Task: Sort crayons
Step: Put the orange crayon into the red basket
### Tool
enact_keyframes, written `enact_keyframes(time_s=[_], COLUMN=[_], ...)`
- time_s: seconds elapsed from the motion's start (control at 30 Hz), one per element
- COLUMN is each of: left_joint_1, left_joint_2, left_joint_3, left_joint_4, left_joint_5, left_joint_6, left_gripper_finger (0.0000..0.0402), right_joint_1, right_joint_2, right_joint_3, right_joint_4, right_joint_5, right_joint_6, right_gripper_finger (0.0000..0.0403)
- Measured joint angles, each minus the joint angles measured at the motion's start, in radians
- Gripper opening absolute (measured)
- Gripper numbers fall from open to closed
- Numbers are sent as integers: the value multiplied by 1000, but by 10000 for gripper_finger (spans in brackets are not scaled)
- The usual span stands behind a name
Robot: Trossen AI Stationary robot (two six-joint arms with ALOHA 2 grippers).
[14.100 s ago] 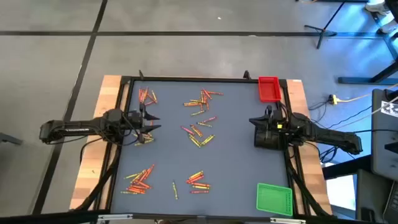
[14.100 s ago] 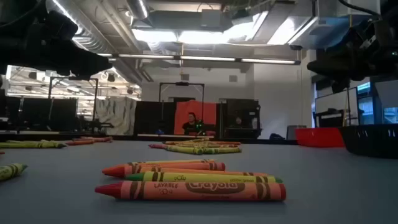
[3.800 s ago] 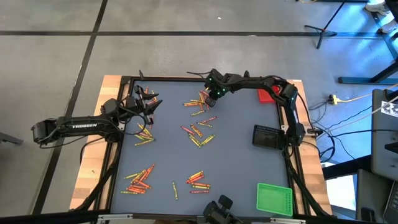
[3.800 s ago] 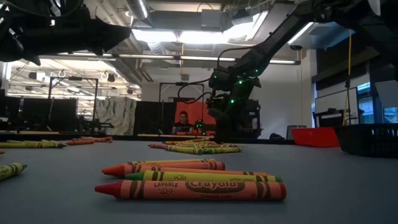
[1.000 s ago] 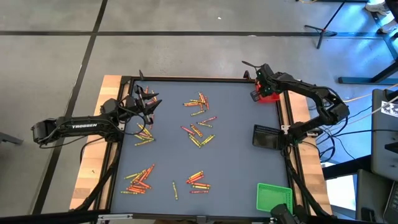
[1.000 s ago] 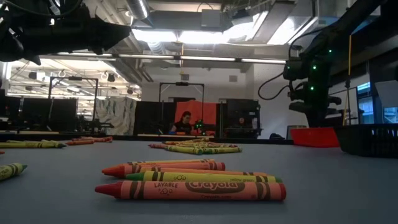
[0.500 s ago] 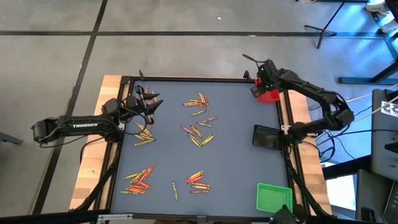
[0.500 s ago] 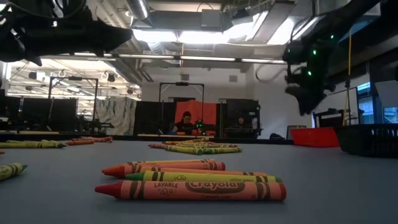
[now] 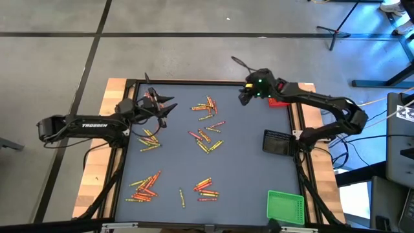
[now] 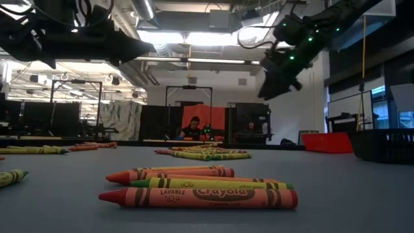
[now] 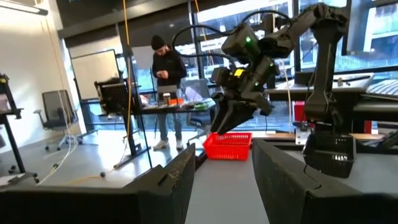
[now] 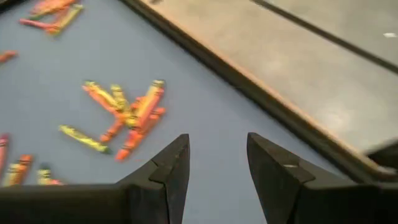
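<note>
Crayons (image 9: 206, 139) in approx 6 clusters, 3 trays; both tools (image 9: 169, 107) (image 9: 243, 96) parted, empty.

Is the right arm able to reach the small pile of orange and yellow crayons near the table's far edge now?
Probably yes. The right gripper, jaws open and empty, hangs above the table beside that pile of orange and yellow crayons, and nothing stands between them.

We count three trays on the desk (image 9: 246, 162): one red tray (image 9: 281, 100), one black tray (image 9: 276, 143), one green tray (image 9: 285, 207). The crayons (image 9: 206, 140) lie in about six loose clusters, dozens altogether.
</note>
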Motion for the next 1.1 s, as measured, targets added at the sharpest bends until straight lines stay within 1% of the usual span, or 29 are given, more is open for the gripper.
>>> enact_keyframes(time_s=[0.13,0.33,0.37,0.63,0.93,1.1], left_joint_1=[0,0,0,0,0,0], left_joint_2=[26,31,31,30,30,30], left_joint_3=[7,8,8,8,8,8], left_joint_4=[3,7,7,8,9,10], left_joint_5=[0,-2,-2,-1,-1,0], left_joint_6=[0,0,0,0,1,1], left_gripper_finger=[144,144,144,144,144,144], right_joint_1=[60,126,132,140,141,140], right_joint_2=[74,189,206,367,548,606], right_joint_3=[0,2,11,121,301,351], right_joint_4=[88,242,244,220,26,-3], right_joint_5=[-47,-39,-39,-38,-35,-30], right_joint_6=[35,38,38,65,65,65], right_gripper_finger=[157,156,156,156,156,156])
